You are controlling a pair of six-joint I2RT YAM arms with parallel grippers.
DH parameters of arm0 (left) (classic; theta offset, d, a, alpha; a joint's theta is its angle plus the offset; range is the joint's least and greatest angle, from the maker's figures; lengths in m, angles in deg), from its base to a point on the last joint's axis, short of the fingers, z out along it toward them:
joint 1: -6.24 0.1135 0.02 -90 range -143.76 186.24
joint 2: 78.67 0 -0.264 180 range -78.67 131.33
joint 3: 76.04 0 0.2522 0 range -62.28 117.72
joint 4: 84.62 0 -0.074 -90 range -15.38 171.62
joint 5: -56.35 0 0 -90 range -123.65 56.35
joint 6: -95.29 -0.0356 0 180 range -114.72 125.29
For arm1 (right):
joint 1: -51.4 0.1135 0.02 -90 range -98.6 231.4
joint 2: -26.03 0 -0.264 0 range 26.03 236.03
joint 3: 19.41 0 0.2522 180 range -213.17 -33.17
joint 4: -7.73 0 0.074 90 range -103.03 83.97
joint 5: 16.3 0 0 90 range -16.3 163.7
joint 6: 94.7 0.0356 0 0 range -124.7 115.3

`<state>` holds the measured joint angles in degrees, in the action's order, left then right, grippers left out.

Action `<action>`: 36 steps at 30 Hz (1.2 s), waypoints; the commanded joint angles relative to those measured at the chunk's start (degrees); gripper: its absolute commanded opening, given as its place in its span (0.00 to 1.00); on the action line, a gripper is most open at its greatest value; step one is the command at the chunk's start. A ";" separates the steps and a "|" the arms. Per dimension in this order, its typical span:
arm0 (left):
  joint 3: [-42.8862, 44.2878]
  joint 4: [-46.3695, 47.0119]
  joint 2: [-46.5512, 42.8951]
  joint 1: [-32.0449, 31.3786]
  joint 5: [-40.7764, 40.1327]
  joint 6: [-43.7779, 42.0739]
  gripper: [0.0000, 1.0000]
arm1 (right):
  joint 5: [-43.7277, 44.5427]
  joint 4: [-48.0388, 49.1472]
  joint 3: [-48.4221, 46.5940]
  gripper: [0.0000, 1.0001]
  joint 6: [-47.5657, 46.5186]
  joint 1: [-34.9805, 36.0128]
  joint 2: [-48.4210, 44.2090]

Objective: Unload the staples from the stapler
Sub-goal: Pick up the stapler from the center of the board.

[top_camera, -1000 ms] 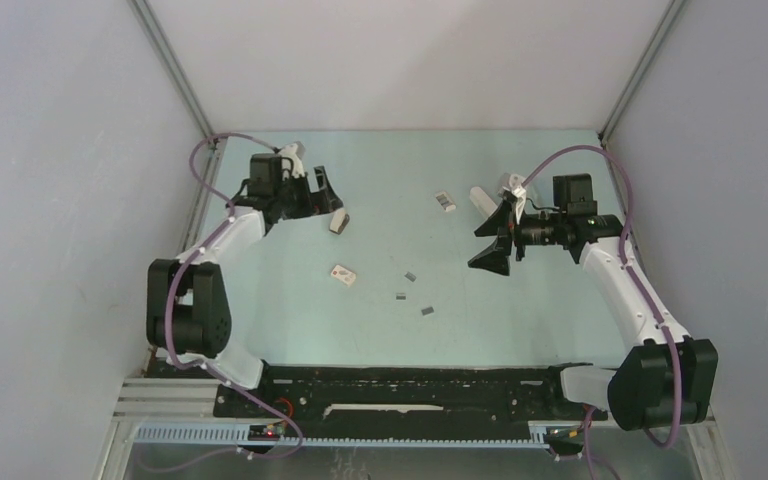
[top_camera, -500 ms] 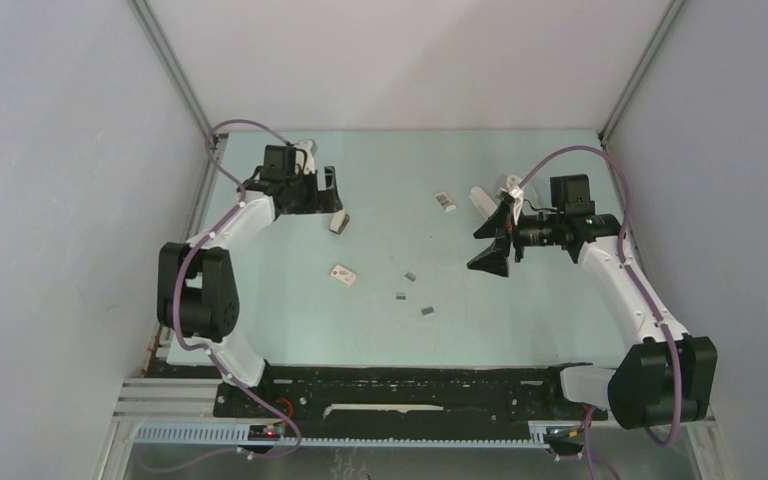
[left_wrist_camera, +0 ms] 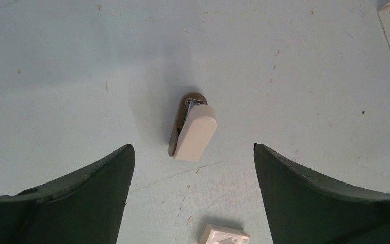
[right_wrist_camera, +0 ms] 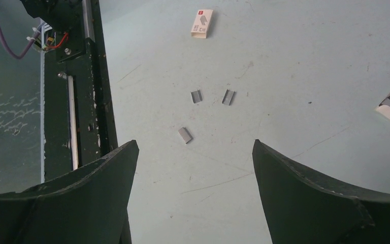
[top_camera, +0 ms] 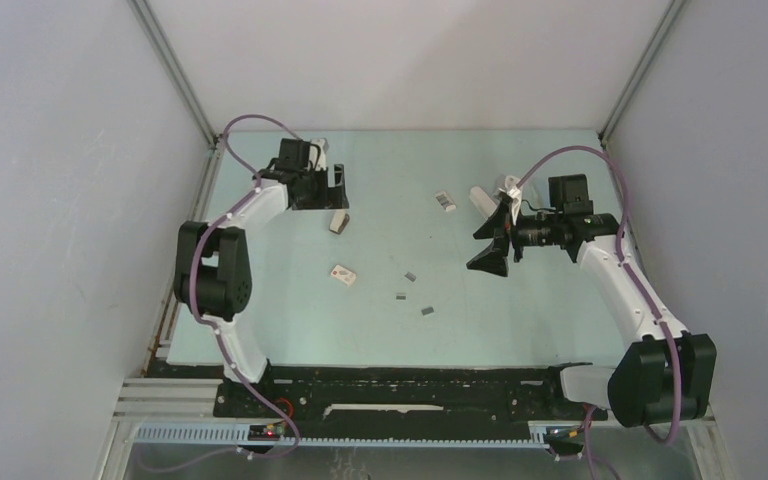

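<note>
Three staples (top_camera: 410, 275) mid-worktop, one stapler (top_camera: 338, 221) towards the far-left corner beneath the left gripper (left_wrist_camera: 193, 148), right gripper (top_camera: 496, 236) opposite, both jaws spread wide, empty

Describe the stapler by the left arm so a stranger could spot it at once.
On the pale green table, look to the far left, just ahead of the left arm's open fingers. The mini stapler lies there, untouched. Unlike the flat white box near it and the tiny grey staples mid-table, it is a rounded cream shell on a brown base.
</note>
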<state>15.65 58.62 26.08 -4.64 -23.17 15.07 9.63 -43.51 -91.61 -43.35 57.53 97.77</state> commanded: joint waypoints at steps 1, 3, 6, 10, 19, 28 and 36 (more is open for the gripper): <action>5.94 -2.43 2.33 -0.67 -3.13 -1.27 0.91 | 0.56 0.85 -1.46 0.92 -0.02 0.76 0.48; 7.45 -3.88 3.64 -1.01 -4.74 -1.42 0.88 | 0.78 0.86 -1.44 0.92 -0.02 0.94 0.58; 9.89 -6.23 5.78 -1.50 -6.70 -1.92 0.84 | 0.88 0.82 -1.45 0.92 -0.08 1.07 0.76; 12.85 -9.14 8.50 -2.48 -8.37 -3.08 0.81 | 1.03 0.85 -1.43 0.92 -0.10 1.25 0.96; 15.97 -11.60 11.95 -3.77 -9.20 -4.67 0.72 | 1.40 0.76 -1.43 0.92 -0.28 1.68 1.46; 18.91 -14.01 14.64 -4.72 -8.09 -4.90 0.39 | 1.60 -0.75 -2.25 0.92 -1.06 1.96 2.44; 19.08 -14.87 12.50 -5.01 -7.64 -5.09 0.02 | 1.62 -0.77 -2.29 0.92 -1.12 2.03 2.44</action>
<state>32.05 44.93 40.68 -9.29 -31.54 10.67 11.71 -44.06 -91.63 -43.44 59.17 100.20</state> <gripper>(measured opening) 0.281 0.917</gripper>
